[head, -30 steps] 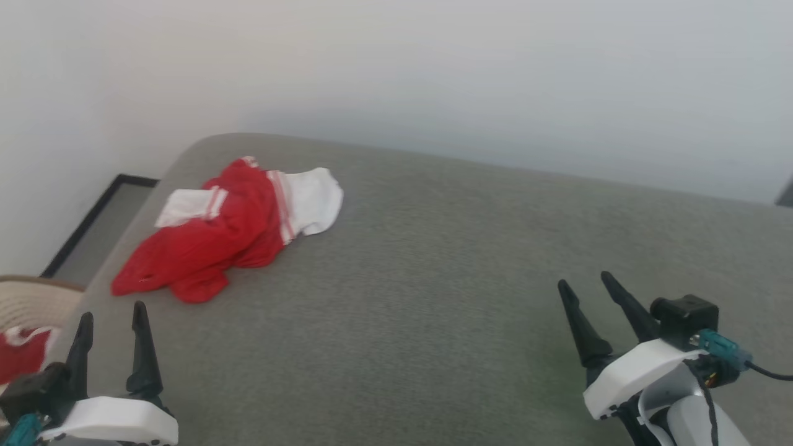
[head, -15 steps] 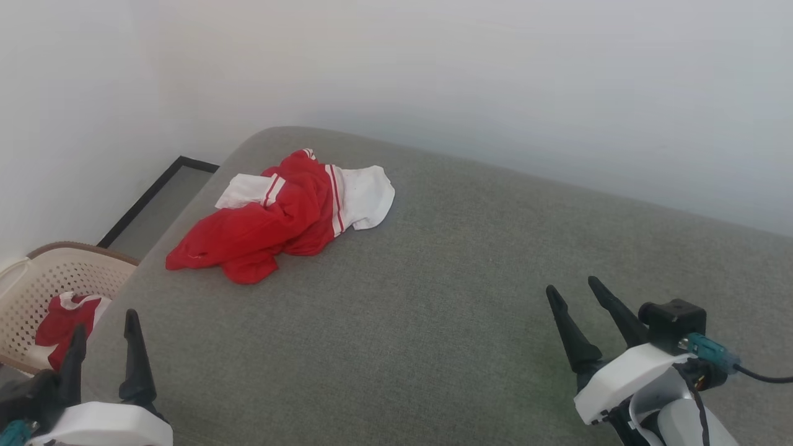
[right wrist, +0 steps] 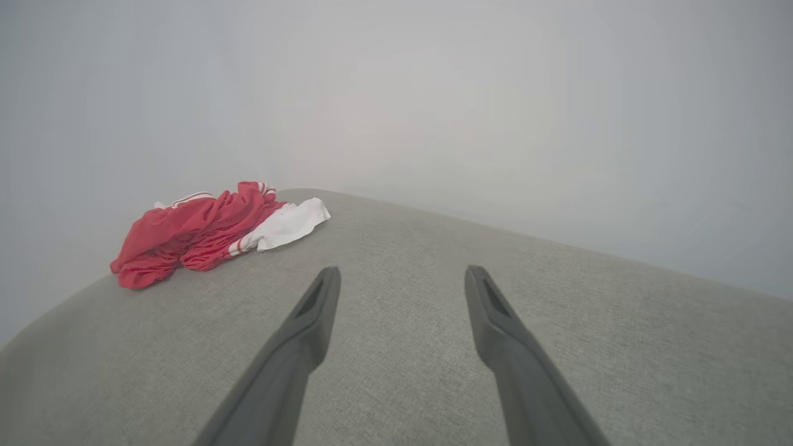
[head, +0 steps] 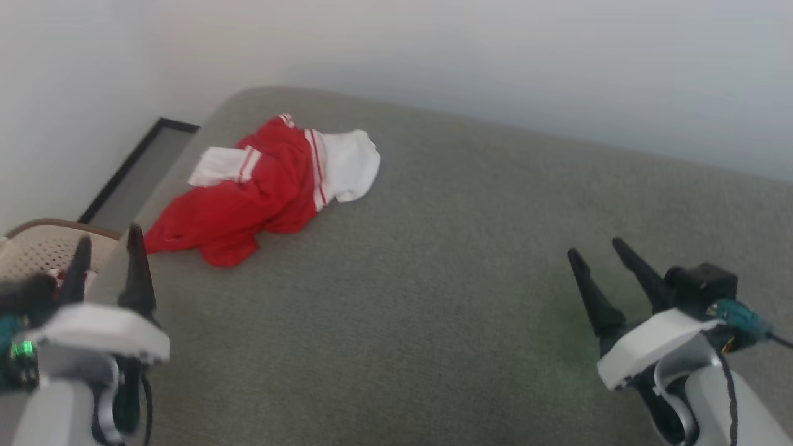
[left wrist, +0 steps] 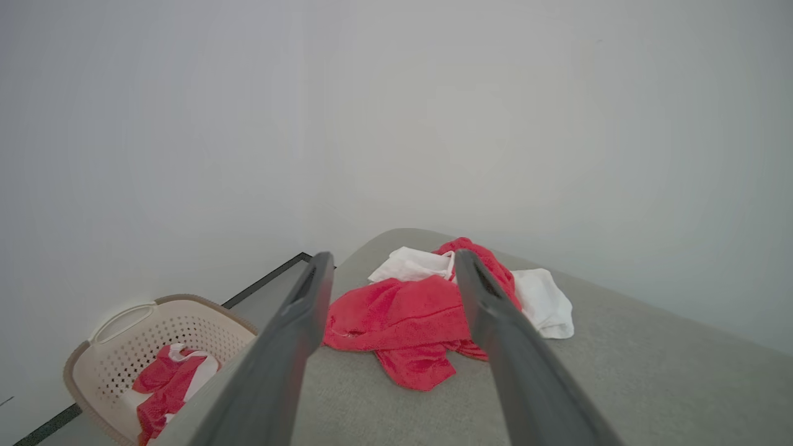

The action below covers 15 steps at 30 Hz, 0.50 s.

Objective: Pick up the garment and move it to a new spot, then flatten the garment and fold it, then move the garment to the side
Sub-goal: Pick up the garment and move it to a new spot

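- Because it lies crumpled in a loose heap, the garment (head: 248,192) looks light, soft and limp. It sits near the far left corner of the grey cushion (head: 433,279).
- Hold: probably pinch a raised red fold or the white sleeve (head: 347,164); the cloth will likely sag.
- Left gripper (head: 109,236) and right gripper (head: 596,248): jaws apart, empty, well short of it.
- Basket (left wrist: 192,328), off the cushion's left edge, holds a red-and-white cloth (left wrist: 164,384).

Crumpled garment (right wrist: 186,235) beyond spread pincer (right wrist: 403,272)

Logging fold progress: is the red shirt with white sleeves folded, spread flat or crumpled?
Crumpled: the red, white-sleeved shirt lies bunched in an uneven heap on the grey fabric surface.
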Motion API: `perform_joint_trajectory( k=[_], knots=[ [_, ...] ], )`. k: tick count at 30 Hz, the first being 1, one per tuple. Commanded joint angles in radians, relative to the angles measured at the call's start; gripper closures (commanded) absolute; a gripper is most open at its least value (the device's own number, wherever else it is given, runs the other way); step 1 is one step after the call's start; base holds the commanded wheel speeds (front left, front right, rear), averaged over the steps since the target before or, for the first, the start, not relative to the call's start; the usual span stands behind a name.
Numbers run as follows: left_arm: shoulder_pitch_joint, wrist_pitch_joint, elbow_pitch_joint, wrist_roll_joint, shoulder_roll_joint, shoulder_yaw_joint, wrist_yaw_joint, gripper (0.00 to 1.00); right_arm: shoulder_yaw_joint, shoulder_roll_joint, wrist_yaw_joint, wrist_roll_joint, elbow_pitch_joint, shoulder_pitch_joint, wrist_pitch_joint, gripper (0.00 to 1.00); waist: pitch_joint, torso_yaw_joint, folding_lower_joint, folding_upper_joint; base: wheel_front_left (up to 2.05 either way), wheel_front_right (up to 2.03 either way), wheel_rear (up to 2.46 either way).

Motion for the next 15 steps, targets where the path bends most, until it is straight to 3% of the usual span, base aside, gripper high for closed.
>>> perform_joint_trajectory(
  k=[1, 15],
  knots=[
    [-0.049, 0.007, 0.022, -0.004, 0.013, -0.003, -0.010, 0.00, -0.005, -0.007, 0.000, -0.008, -0.014, -0.021, 0.006, 0.00, 0.053, -0.033, 0.0000, 0.0000, 0.00, 0.00, 0.00],
    [-0.529, 0.096, 0.409, -0.058, 0.106, -0.017, -0.073, 0.00, -0.046, -0.089, 0.000, -0.014, -0.162, -0.121, 0.057, 0.00, 0.362, -0.160, 0.0000, 0.0000, 0.00, 0.00, 0.00]
  ],
)
